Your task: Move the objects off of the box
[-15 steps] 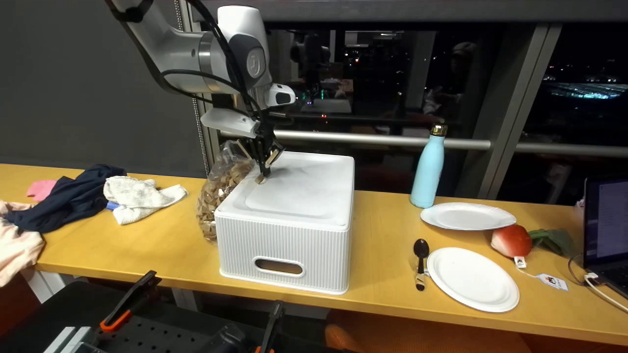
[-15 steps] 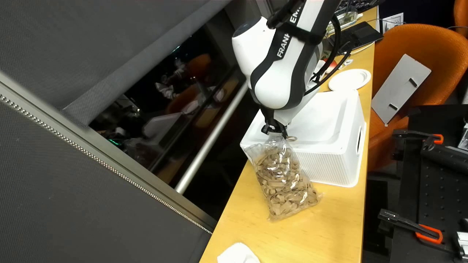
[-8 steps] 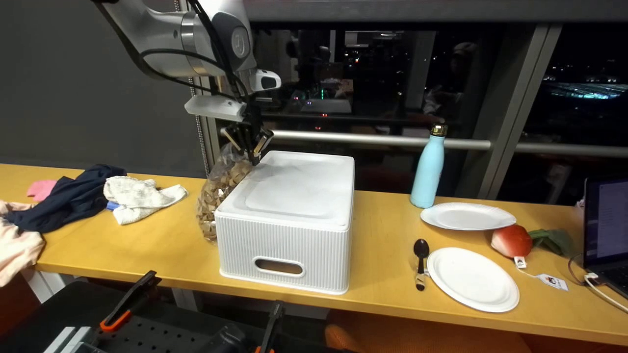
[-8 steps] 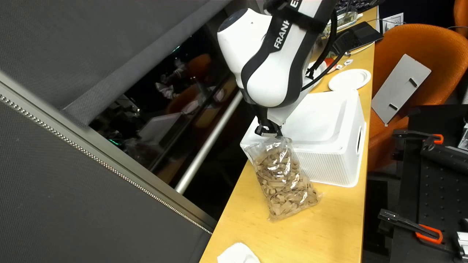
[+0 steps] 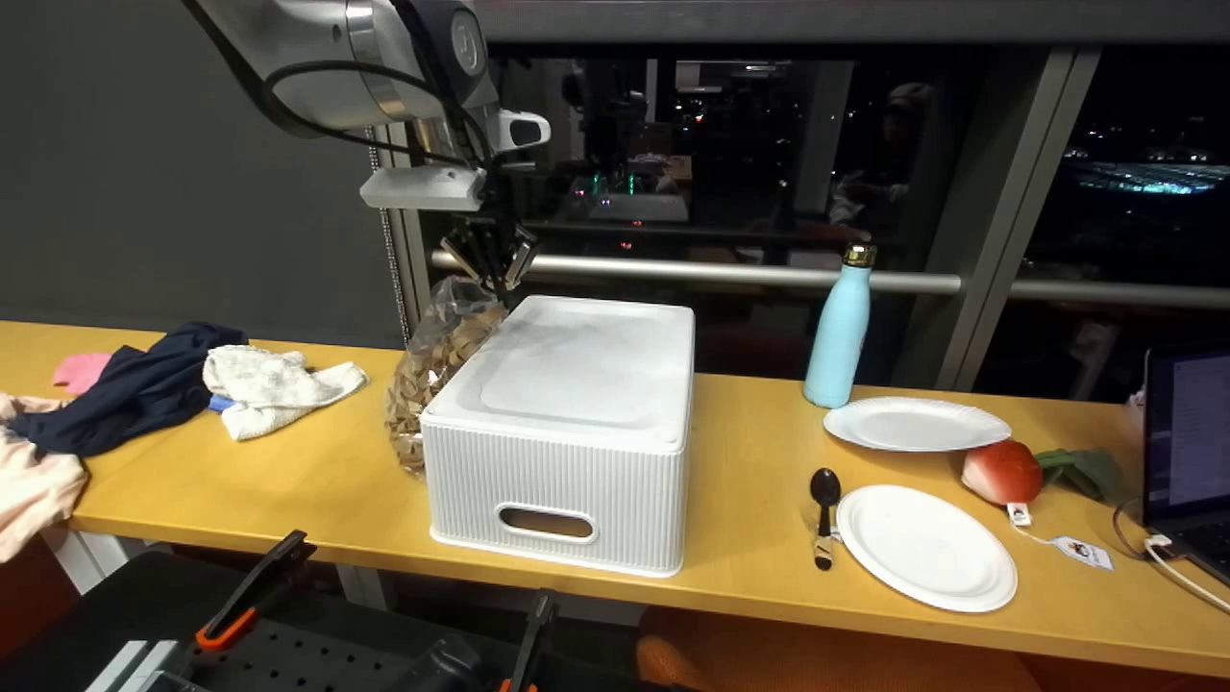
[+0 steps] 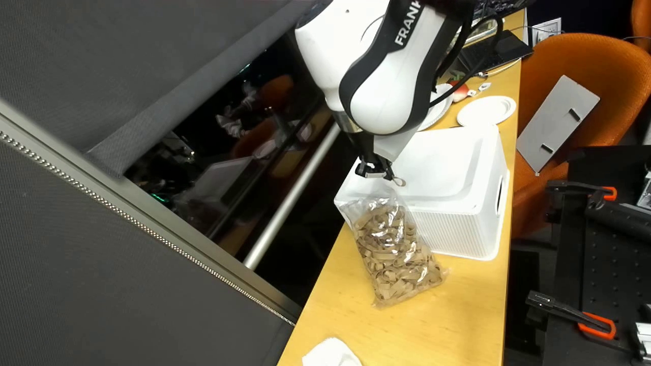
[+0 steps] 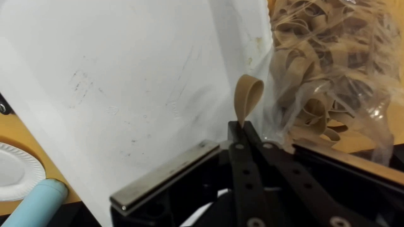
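One rubber band (image 7: pixel 242 94) is pinched between the fingers of the gripper (image 7: pixel 241 126), toward the back edge of the tabletop (image 5: pixel 750 524), near the bag (image 6: pixel 396 249). Whether it is past the box (image 5: pixel 577 375), I cannot judge. I see nothing else on top; probably only the releasing remains.

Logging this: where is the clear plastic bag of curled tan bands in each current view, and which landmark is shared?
In an exterior view: clear plastic bag of curled tan bands, left of centre.
In an exterior view: the bag, lower half, right of centre.
Wrist view: the bag, right side, mostly upper half.
Landmark: white ribbed plastic box, beside it in all three.
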Robot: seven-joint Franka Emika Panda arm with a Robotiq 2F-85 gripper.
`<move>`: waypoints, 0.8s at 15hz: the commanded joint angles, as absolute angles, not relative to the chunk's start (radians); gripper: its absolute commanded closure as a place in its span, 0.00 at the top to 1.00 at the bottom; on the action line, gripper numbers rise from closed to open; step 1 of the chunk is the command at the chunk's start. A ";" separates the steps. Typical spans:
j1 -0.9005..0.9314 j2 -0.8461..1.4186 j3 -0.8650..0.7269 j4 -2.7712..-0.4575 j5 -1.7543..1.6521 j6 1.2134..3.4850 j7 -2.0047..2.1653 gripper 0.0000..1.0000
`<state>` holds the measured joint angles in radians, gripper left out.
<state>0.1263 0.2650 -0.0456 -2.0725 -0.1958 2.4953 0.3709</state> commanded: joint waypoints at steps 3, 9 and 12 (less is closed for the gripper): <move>0.131 0.296 -0.082 -2.019 -0.300 2.521 0.406 0.01; 0.151 0.371 -0.084 -1.926 -0.341 2.547 0.411 0.01; 0.177 0.394 -0.077 -1.920 -0.332 2.567 0.410 0.01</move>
